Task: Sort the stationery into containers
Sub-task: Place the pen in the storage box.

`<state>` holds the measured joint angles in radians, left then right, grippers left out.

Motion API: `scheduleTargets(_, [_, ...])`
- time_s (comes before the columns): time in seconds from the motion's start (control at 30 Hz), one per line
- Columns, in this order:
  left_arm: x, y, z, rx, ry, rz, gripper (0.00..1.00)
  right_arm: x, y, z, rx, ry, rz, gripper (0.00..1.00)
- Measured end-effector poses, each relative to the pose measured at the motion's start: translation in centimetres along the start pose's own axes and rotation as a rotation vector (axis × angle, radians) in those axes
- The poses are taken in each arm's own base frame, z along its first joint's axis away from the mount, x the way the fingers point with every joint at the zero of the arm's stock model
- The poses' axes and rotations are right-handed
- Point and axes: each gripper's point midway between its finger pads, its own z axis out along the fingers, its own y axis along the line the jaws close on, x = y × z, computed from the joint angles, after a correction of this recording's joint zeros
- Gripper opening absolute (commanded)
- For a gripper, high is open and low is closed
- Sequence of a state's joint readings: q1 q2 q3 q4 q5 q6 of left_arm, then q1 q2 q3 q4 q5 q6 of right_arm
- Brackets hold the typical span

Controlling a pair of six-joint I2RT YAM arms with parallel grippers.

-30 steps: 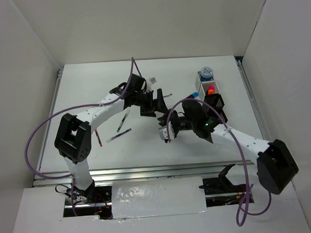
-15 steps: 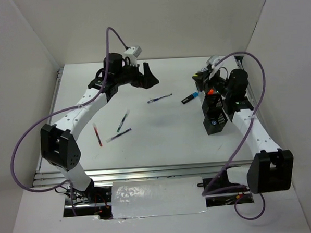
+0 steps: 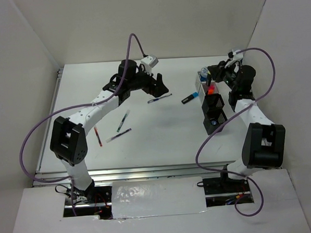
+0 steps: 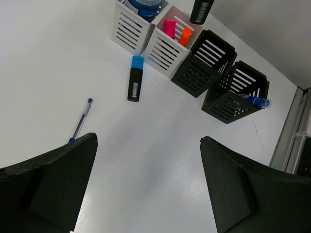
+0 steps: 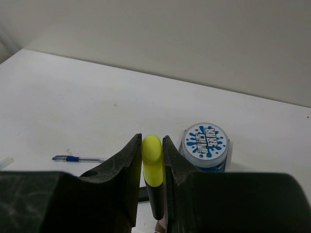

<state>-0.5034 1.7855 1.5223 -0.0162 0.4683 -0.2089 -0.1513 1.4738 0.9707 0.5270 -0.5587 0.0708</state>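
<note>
**Quick count: 4 bins, 4 highlighters, 5 pens, 1 tape roll**

Four square bins with slatted walls are sitting in a touching row on the smooth white worktop (image 4: 63, 53): two white, two black. I'm using the tape bin (image 4: 129, 28), the white one at the end of the row, as my landmark.

- One round tape roll (image 5: 206, 145) with a blue-and-white splash print is lying inside the tape bin.
- The second white bin (image 4: 163, 51), right against the tape bin, is holding a pink highlighter (image 4: 169, 27) and an orange highlighter (image 4: 184, 36), both standing caps up.
- A stubby blue-capped highlighter (image 4: 135, 77) with a black barrel is lying flat on the worktop just beside the tape bin.
- The two black bins (image 4: 203, 64) (image 4: 232, 93) are sitting furthest from the tape bin. The end one has a blue-capped pen (image 4: 256, 101) poking out.
- Four thin pens are lying loose. The blue pen (image 3: 160, 98) is nearest the tape bin, and the other three (image 3: 123, 118) (image 3: 118, 135) (image 3: 97, 136) are well apart from it.

The right gripper (image 5: 152, 145) is pinching the yellow-capped highlighter (image 5: 152, 158) upright in its jaws, close beside the tape bin. The left gripper (image 4: 148, 145) is hovering above the worktop near the blue pen, with its matte black wedge-shaped jaws spread wide and holding nothing.
</note>
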Motion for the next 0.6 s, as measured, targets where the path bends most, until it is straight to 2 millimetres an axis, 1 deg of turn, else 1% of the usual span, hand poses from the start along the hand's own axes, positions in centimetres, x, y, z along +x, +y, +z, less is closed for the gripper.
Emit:
scheduleTargets(0.07, [0.3,0.1,0.3,0.001,0.005,0.023,0.99,0.1,-0.7,0.1,0.018,-0.007,0.001,0.0])
scheduleTargets(0.2, [1.8,0.4,1.7,-0.002,0.035,0.044,0.99,0.2,-1.7,0.5,0.046,-0.027,0.005,0.0])
scheduleTargets(0.37, [4.3,0.2,3.7,0.014,0.092,0.062,0.99,1.5,-2.8,1.0,0.084,-0.016,0.041,0.0])
scheduleTargets(0.43, [4.7,0.1,4.5,0.018,0.102,0.081,0.99,2.0,-3.1,1.1,0.098,-0.007,0.054,0.03])
scheduleTargets(0.47, [4.9,0.2,4.9,0.016,0.107,0.09,0.99,2.2,-3.3,1.2,0.103,-0.006,0.058,0.07])
scheduleTargets(0.53, [5.0,0.2,5.5,0.017,0.113,0.112,0.99,2.5,-3.5,1.3,0.113,-0.003,0.067,0.09])
scheduleTargets(0.6, [4.7,0.2,6.4,0.017,0.108,0.14,0.99,2.8,-3.6,1.3,0.119,0.002,0.076,0.24])
